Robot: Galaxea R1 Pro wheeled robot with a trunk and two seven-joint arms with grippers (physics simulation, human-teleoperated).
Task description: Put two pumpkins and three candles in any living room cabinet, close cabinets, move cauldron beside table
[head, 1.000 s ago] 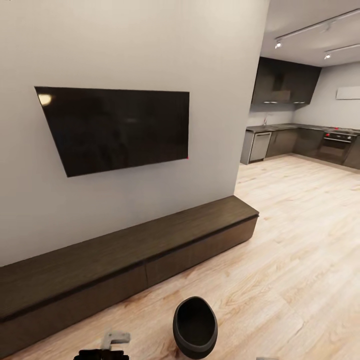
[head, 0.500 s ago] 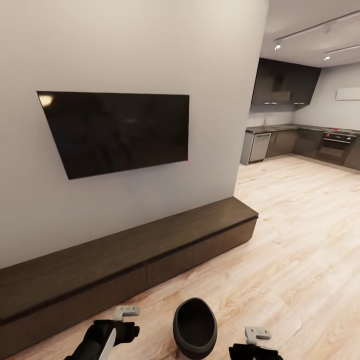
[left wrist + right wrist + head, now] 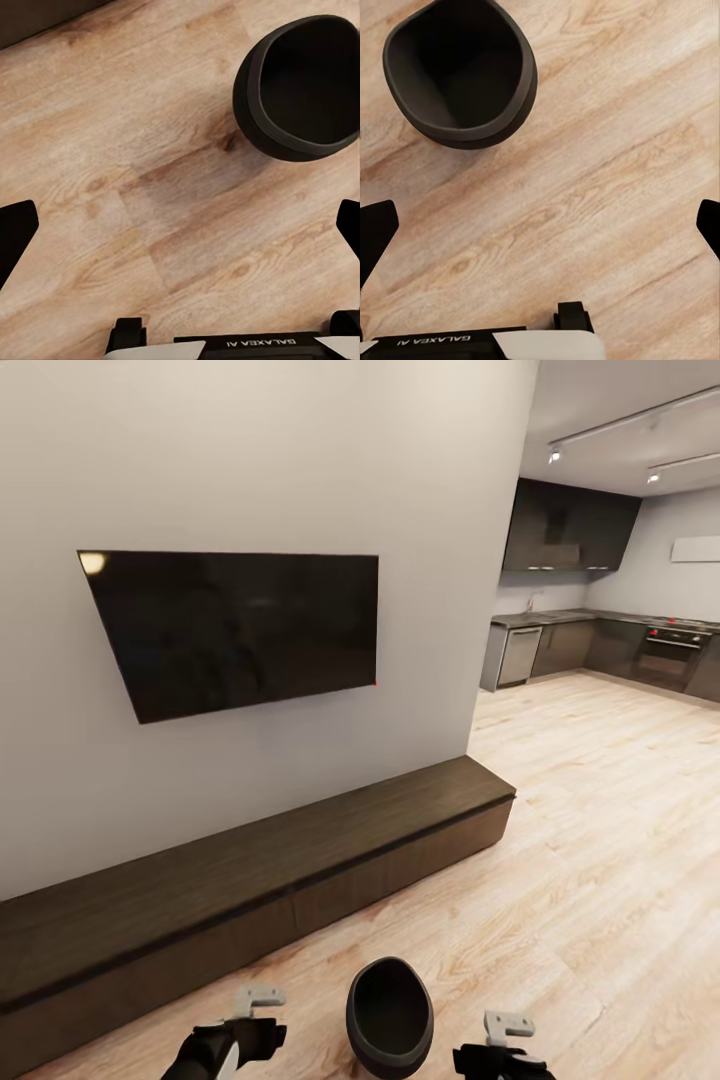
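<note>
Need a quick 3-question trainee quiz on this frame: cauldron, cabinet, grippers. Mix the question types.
1. True or false: the cauldron stands on top of the cabinet.
2. Multiple choice: what is mounted on the wall above the cabinet? A) a mirror B) a dark TV C) a shelf
3. Fill in: in both wrist views the cauldron looks ____ inside.

Key:
1. False. It stands on the wood floor, between the left gripper and the right gripper, apart from the cabinet.
2. B.
3. Empty. Both grippers have their fingers spread wide over bare floor, holding nothing.
</note>
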